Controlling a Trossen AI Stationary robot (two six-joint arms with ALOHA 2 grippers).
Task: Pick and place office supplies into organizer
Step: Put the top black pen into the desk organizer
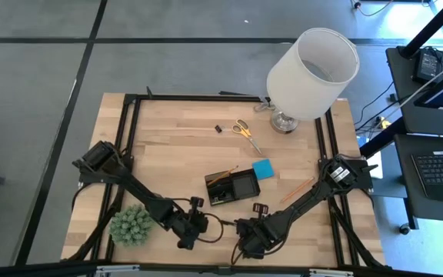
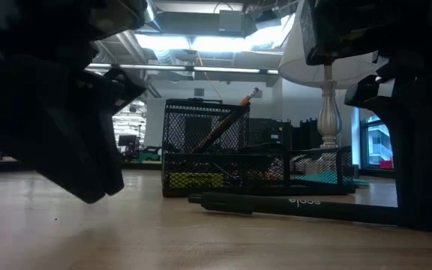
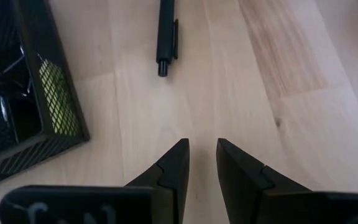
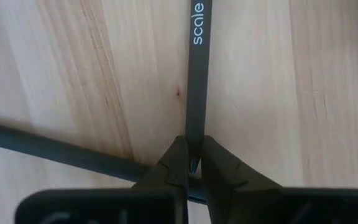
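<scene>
The wooden table (image 1: 175, 131) carries everything, and the biggest thing on it is the white lamp (image 1: 311, 73), standing at the far right corner, well apart from both arms. Next in size, the green spiky plant ball (image 1: 132, 225) sits at the near left edge, just beside the left arm's forearm.

The black mesh organizer (image 1: 232, 187) rests near the table's middle, with an orange pencil (image 2: 231, 120) leaning tilted out of its taller compartment. The blue square pad (image 1: 262, 169) lies just beside the organizer's far right corner. The yellow-handled scissors (image 1: 245, 131) lie farther back, with a tiny black clip (image 1: 218, 128) near them. A second orange pencil (image 1: 298, 190) lies on the wood beside the right arm.

The left gripper (image 3: 202, 163) hovers low over bare wood near the organizer's near left corner, its fingers parted with nothing between them.

The right gripper (image 4: 192, 163) is down at the near edge, fingers clenched on the end of a black pen (image 4: 196, 81) marked "scale", which lies flat on the table in front of the organizer. A second dark pen (image 4: 55, 148) crosses beneath that gripper, touching the wood right by the pen's gripped end.
</scene>
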